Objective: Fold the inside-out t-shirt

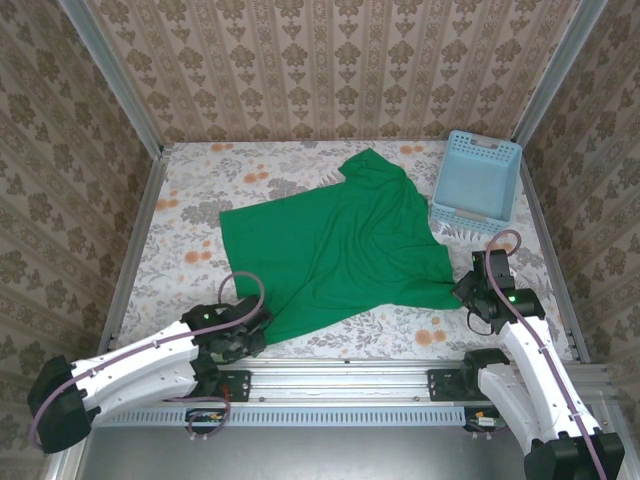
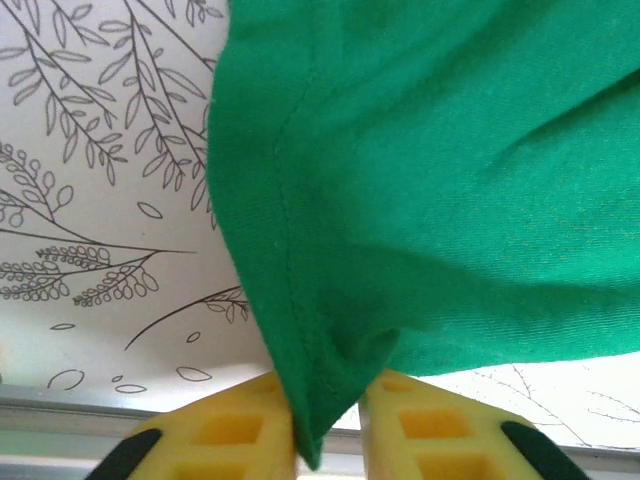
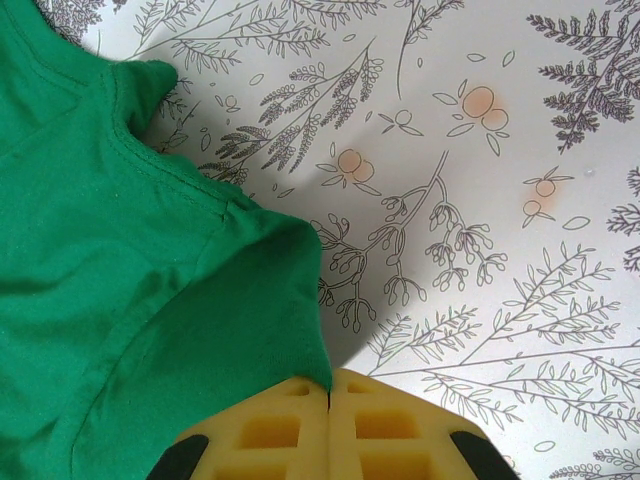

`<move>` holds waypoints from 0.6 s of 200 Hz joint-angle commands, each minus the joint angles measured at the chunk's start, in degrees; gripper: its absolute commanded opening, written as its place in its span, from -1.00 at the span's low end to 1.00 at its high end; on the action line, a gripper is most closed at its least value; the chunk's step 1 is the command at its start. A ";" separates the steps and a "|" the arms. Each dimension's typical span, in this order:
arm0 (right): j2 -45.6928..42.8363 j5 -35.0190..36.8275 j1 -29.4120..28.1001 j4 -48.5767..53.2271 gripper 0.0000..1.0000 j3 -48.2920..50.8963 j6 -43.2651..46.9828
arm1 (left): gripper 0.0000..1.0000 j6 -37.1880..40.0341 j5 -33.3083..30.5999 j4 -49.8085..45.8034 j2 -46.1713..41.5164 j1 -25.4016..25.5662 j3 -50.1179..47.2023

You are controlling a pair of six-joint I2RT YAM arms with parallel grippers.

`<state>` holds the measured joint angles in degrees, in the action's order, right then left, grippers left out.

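Observation:
The inside-out t-shirt [image 1: 335, 245] lies spread and wrinkly on the floral table, bright green, with one sleeve pointing toward the back. My left gripper [image 1: 245, 335] sits at the shirt's near-left corner. In the left wrist view that hemmed corner of the t-shirt [image 2: 450, 180] hangs between the yellow fingers [image 2: 220, 435], and the left gripper [image 2: 328, 425] is closing on it. My right gripper [image 1: 470, 290] is at the shirt's right corner. In the right wrist view the right gripper [image 3: 330, 400] has its pads pressed together, pinching the edge of the t-shirt [image 3: 120, 300].
A light blue lattice basket [image 1: 477, 180] stands at the back right, close to the shirt's right side. Patterned walls close in the table [image 1: 190, 200] on three sides. A metal rail [image 1: 340, 375] runs along the near edge between the arm bases.

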<state>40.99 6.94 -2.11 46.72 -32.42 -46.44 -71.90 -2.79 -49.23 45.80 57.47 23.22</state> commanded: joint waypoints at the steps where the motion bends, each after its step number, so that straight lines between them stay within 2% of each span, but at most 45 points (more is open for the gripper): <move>1: -0.08 0.75 0.42 1.22 -1.00 -2.18 0.73 | -0.65 -0.31 0.41 -0.75 0.24 0.67 -0.46; 31: 0.62 1.11 0.44 1.90 -1.00 -3.53 1.40 | -0.89 1.26 1.01 -2.65 0.68 0.89 1.35; 50: 1.40 2.75 0.65 3.35 -1.00 -5.89 2.65 | -1.00 5.81 1.81 -4.71 2.11 1.53 4.93; 81: 4.22 1.88 1.75 3.21 -1.00 -12.38 5.59 | -1.00 13.60 -2.82 -13.74 2.50 1.84 16.95; 98: 7.98 0.82 1.76 3.00 -1.00 -17.39 7.42 | -1.00 20.24 -5.55 -16.91 2.83 -3.51 24.42; 120: 11.70 -0.15 1.71 2.24 -1.00 -22.14 8.91 | -1.00 31.83 -0.10 -14.15 4.58 -18.37 31.49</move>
<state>49.56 7.18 -0.62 49.01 -49.10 -41.04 -55.33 -4.38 -60.73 49.06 51.40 47.75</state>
